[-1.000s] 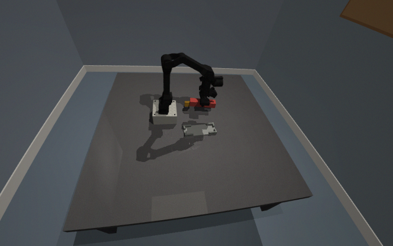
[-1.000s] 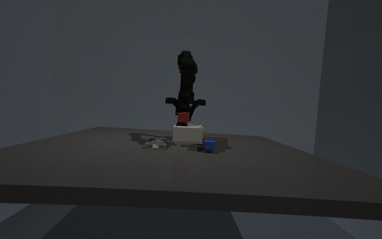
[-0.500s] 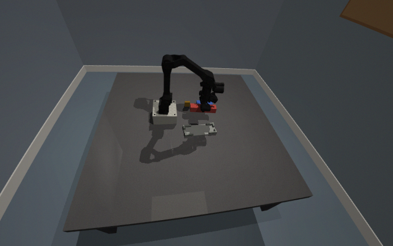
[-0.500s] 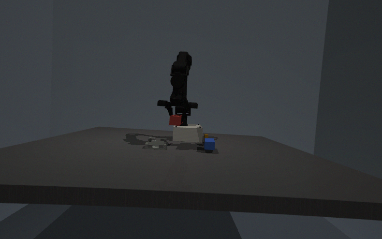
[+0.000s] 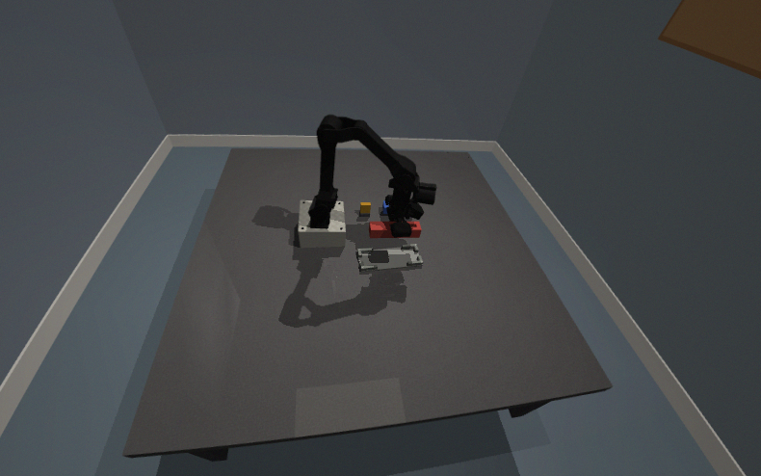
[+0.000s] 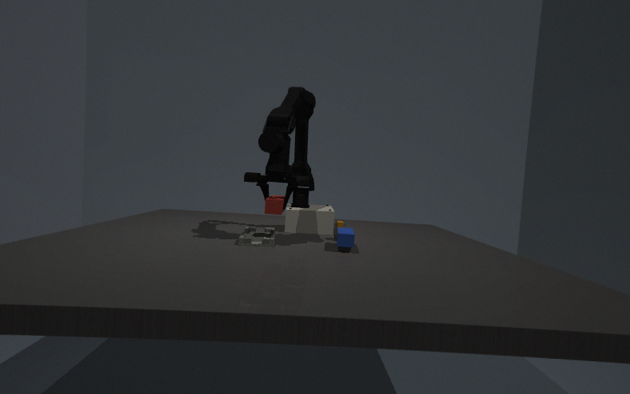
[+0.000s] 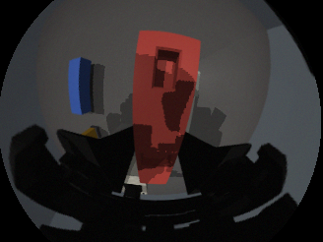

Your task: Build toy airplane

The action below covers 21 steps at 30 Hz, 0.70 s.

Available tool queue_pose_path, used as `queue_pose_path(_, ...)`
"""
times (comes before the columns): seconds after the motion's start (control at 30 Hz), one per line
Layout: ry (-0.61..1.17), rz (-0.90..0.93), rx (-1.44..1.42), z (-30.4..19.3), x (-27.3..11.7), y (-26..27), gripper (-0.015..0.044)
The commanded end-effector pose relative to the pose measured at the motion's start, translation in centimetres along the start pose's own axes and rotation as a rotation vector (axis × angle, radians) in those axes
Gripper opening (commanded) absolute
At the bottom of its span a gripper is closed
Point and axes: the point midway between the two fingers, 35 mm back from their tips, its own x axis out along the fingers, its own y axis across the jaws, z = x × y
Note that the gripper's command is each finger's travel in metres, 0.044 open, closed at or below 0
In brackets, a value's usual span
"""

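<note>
Red Fuselage Aloft, Cradle Waiting

The black six-joint arm reaches out from its pale base block, bent high over the dark table. The grey jig cradle lies on the tabletop, unfilled. Above the table hangs the red fuselage, roughly level, its socket facing up; the gripper is clamped on its sides. The blue part, probably the wing, and the smaller orange part, probably the tail fin, rest apart from the jig.

The step in hand looks like carrying the fuselage to the cradle. The next move calls for centring it over the jig, matching its long axis, then lowering it flat before release.
</note>
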Motion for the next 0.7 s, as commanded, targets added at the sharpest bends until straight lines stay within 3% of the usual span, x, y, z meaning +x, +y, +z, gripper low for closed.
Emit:
queue_pose_path(0.0,-0.002,0.006,-0.024,-0.4,0.6,-1.0,0.0)
queue_pose_path(0.5,-0.005,0.006,-0.093,-2.1,2.7,-4.6,0.0)
queue_pose_path(0.67,-0.005,0.006,-0.093,-2.0,2.7,-4.6,0.0131)
